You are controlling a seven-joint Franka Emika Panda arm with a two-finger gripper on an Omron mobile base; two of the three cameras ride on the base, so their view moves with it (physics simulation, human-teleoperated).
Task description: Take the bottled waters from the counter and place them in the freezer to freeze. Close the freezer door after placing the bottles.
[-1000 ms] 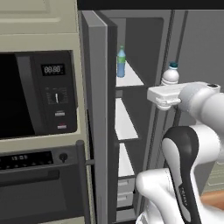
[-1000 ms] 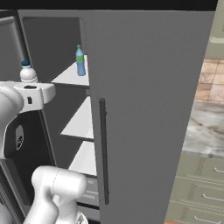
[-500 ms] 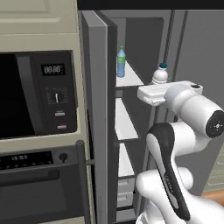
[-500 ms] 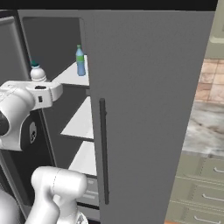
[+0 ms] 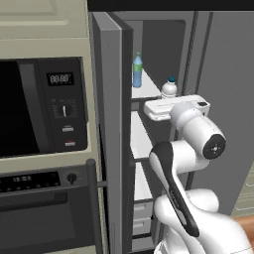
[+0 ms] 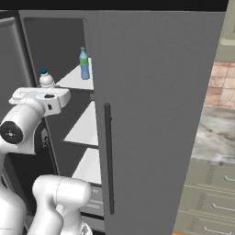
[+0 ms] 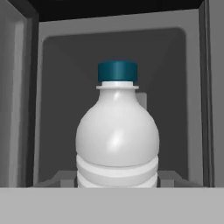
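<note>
Freezer open beside black oven

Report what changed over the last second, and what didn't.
The gripper carried the white dark-capped bottle leftward, toward the open freezer, still in front of its top shelf, grip unchanged. The blue green-capped bottle stayed upright toward the front of that shelf; the freezer door stayed open.
</note>
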